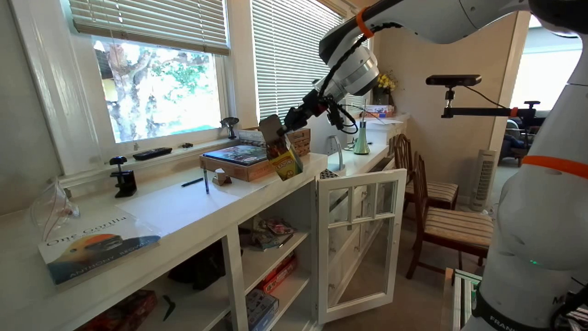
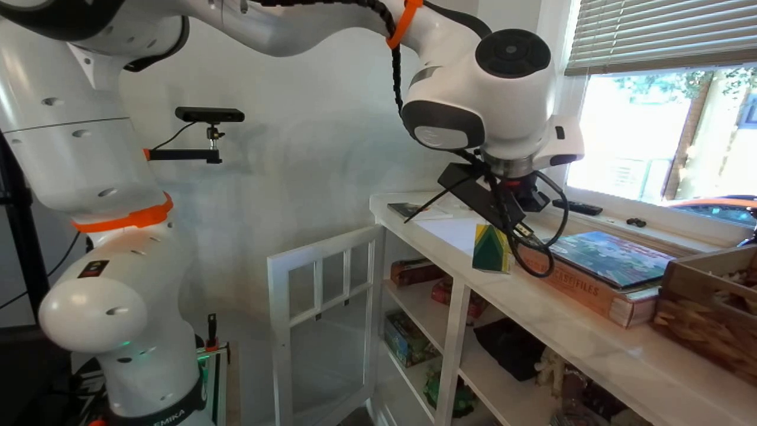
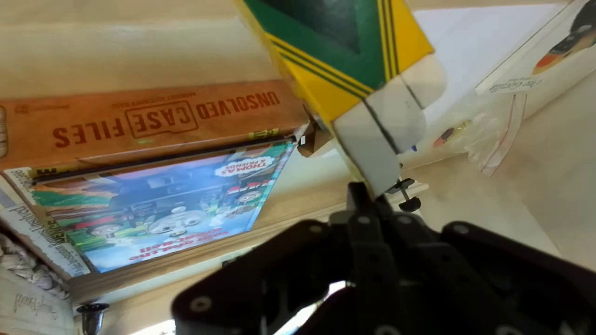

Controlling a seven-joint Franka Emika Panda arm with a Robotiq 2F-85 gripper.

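A yellow and green crayon box hangs tilted in the air by the counter's front edge, its top open. Grey-white flaps stick out from its end in the wrist view. My gripper is shut on one of these flaps, the thin card pinched between the fingertips. In an exterior view the same box hangs below the wrist, and the cables and camera mount partly hide the fingers. The box's contents cannot be made out clearly.
On the white counter lie a brown Case Files box with a Thomas book on top, a wooden crate, white paper, a pen, a gorilla book and a black clamp. Below, a glass cabinet door stands ajar.
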